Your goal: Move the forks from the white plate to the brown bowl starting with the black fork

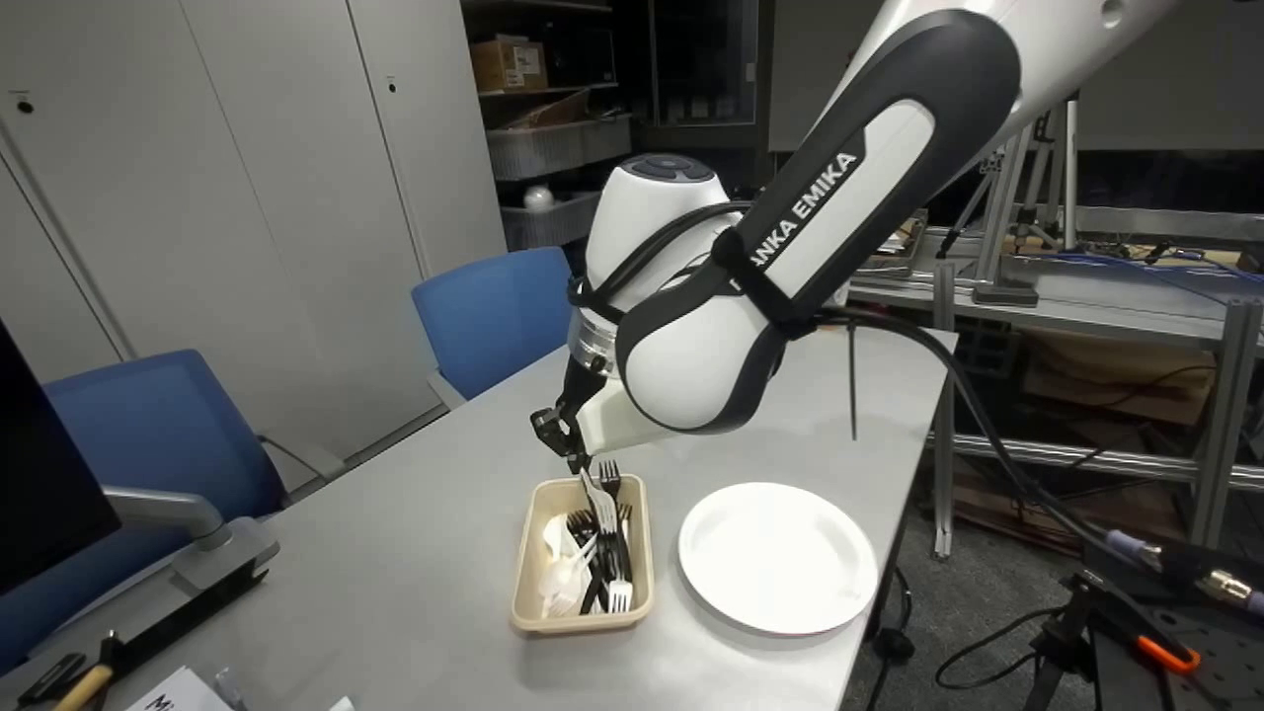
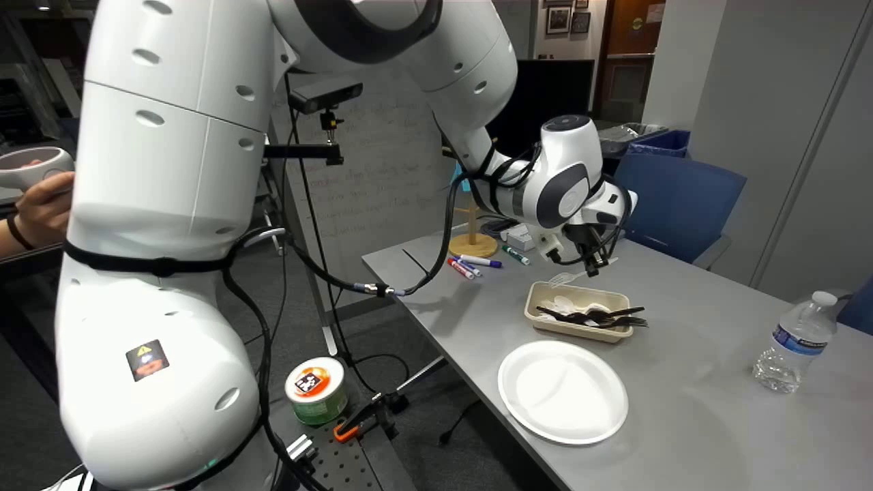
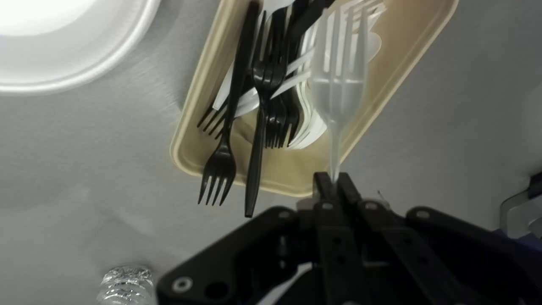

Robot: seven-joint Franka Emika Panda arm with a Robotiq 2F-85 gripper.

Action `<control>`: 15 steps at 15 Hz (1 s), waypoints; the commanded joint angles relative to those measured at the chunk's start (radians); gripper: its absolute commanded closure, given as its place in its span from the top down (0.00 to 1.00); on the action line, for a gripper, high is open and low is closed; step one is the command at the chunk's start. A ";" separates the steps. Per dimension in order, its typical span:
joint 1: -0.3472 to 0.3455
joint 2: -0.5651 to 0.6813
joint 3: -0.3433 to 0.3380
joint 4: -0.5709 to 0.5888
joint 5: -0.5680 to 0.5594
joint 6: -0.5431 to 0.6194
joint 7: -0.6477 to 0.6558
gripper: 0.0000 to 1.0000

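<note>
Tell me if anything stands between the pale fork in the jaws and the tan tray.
Nothing visible stands in between: the pale fork, held by the shut jaws, hangs over the tan tray. The wrist view shows white utensils inside the tray behind the fork's tines, so it would probably settle on those first.

Diffuse light washes the gray table in both exterior views, bleaching the white plate to near-glare, while shelves in an exterior view sink into gloom. Soft shadows smudge the table. In the wrist view, the translucent white fork looks blurred, perhaps out of focus.
</note>
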 commanded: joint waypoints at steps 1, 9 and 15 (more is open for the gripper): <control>0.010 0.113 -0.027 0.100 0.038 0.037 0.031 0.01; 0.010 0.261 -0.061 0.214 0.061 0.018 0.036 0.31; 0.005 0.227 -0.051 0.180 0.051 -0.025 -0.007 0.68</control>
